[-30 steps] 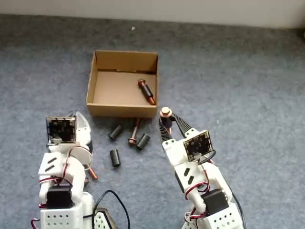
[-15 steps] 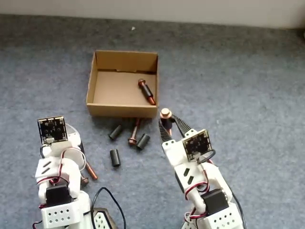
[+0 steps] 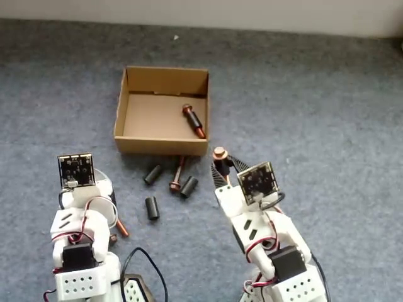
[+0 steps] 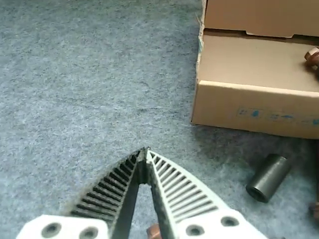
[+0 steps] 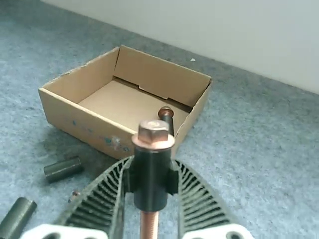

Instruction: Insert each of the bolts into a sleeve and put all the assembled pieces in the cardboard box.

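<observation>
Over the last second the right arm rears more upright and draws its load back a touch, so the copper-coloured hex-head bolt now sits slightly farther from the open brown cardboard box. The left arm retreats from the loose parts and then eases forward again. By my reading, a second assembly is made and in the air but not yet delivered, and the left arm is free for the next part.

The right claw is clenched on a black cylindrical sleeve. It holds the sleeve upright with the bolt through it, head on top and shank showing below. From the high view this piece hangs just outside the box, off its 5 o'clock corner. Inside the box, one finished bolt-in-sleeve piece lies near the 3 o'clock wall.

The left claw is closed on nothing, its tips touching. It hangs low over the grey carpet at about 7 o'clock from the box and points towards the box's near corner.

At 6 o'clock from the box lie three loose black sleeves with a bare copper bolt among them. Another loose bolt lies beside the left arm's base
</observation>
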